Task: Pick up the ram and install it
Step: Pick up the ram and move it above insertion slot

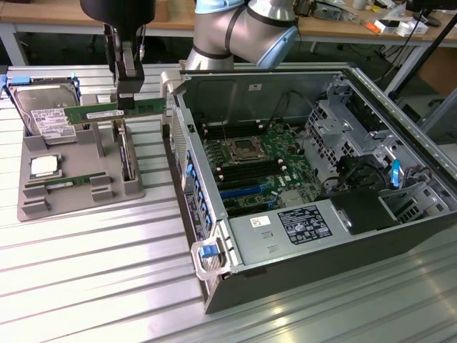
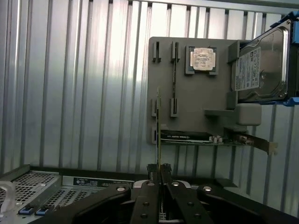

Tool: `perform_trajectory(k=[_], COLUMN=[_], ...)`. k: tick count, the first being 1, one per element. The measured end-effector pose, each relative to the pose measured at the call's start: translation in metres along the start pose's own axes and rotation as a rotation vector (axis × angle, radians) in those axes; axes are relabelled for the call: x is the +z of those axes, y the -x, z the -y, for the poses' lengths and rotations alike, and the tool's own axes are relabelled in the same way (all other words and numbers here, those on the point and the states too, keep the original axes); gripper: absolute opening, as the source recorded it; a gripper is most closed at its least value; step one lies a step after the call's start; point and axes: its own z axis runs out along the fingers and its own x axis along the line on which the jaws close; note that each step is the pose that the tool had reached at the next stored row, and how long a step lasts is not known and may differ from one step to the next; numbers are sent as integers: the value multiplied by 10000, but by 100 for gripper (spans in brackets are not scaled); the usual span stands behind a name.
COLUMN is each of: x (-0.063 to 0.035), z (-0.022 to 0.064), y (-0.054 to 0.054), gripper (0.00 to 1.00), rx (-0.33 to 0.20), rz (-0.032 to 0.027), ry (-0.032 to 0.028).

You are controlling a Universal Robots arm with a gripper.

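Your end effector (image 2: pixel 160 171) has its two fingers pinched on the ram (image 2: pixel 158 126), which you see edge-on as a thin upright strip, held clear above the ribbed metal desk (image 2: pixel 70 93). Beyond it lies the grey holder tray (image 2: pixel 196 107). On the tray are the square silver CPU (image 2: pixel 202 59), the hard drive (image 2: pixel 261 65) at one end, and a black expansion card (image 2: pixel 187 136) along the near edge. A corner of the computer case (image 2: pixel 42 191) shows beside your fingers.

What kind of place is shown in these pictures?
Probably a robotics lab or workshop: a robot gripper holds a ram stick over a grey parts tray, beside an open computer case on a ribbed metal table, with cluttered workbenches behind.
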Motion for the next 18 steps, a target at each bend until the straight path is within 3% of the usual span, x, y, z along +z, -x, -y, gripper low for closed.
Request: perform_trajectory(k=[18], x=[-19], z=[403], y=[-31], gripper=[12], rx=[0], rz=[0], ry=[0])
